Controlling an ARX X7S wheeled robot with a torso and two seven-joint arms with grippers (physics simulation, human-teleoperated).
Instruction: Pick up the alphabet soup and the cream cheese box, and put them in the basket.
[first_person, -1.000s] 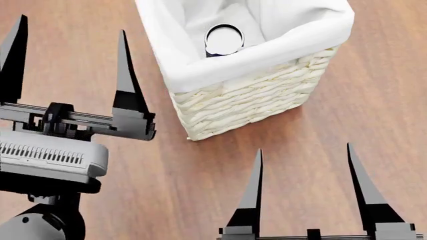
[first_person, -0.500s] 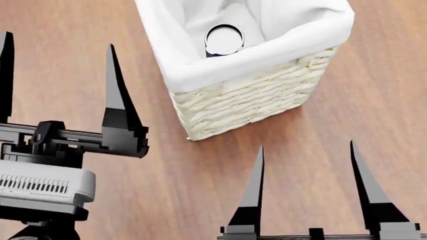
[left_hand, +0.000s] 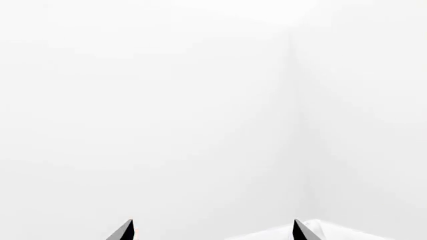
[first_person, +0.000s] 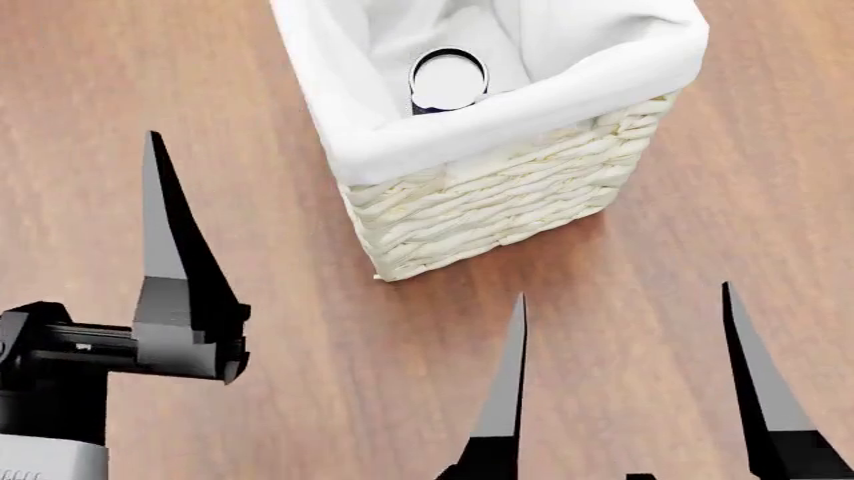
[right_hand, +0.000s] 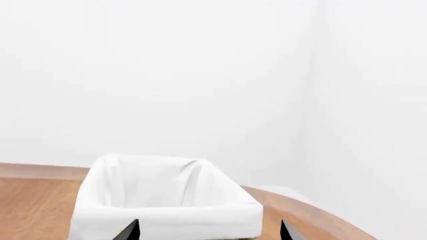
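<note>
As before, soup can (first_person: 449, 80) in basket (first_person: 507, 205); left gripper (first_person: 80, 240) lower.

Bright, even, diffuse light throughout; renders are sharp, without blur or glare. The basket (first_person: 507, 215) casts a soft, faint shadow on the wooden table (first_person: 747, 190). Both wrist views show mostly pale, near-featureless white walls.

Bare floor (first_person: 267, 90) around basket (first_person: 507, 210)

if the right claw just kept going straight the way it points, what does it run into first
Probably the basket: the right wrist view looks along the open right claw and the cloth-lined rim sits dead ahead between its tips. In the head view bare wood separates them; whether it would meet or clear the rim is unclear.
</note>
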